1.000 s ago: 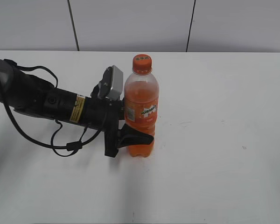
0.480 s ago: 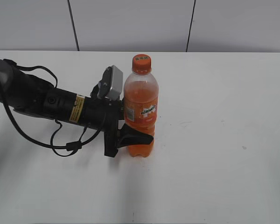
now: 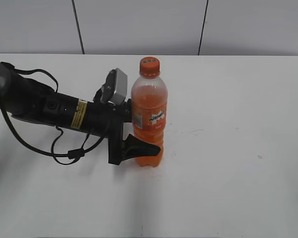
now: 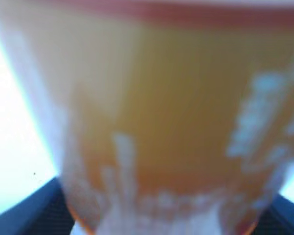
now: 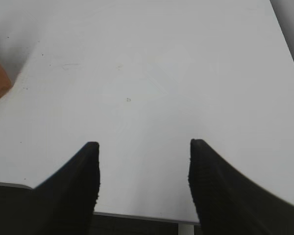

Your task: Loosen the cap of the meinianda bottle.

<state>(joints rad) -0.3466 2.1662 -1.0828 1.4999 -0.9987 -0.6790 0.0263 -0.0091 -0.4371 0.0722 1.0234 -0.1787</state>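
Since a second ago the left arm and the bottle (image 3: 148, 119) have shifted a little toward nine o'clock in the exterior view, and the bottle stands upright. We have the left gripper (image 3: 139, 148) open around the lower body of the bottle, below the label — one dark finger wraps the front near the base. The left wrist view confirms it: the bottle (image 4: 157, 122) fills the picture, blurred, with dark finger pads just showing at the bottom corners.

The bottle sits on the white table (image 3: 228, 148), a little left of centre, at about three o'clock from the arm's wrist. The cap is on, with nothing touching it.

Our right gripper (image 5: 143, 186) is out of the exterior view; its own camera shows the two fingers spread wide over bare table, holding nothing, with a sliver of orange at the nine o'clock edge.

As we judge it, the step in hand is steadying the bottle so the other arm can turn the cap. To do that well we should keep the bottle upright and make the hold firm but not crushing — soft plastic may buckle. The right gripper should come down centred over the cap, close squarely on its ridged side, then twist.
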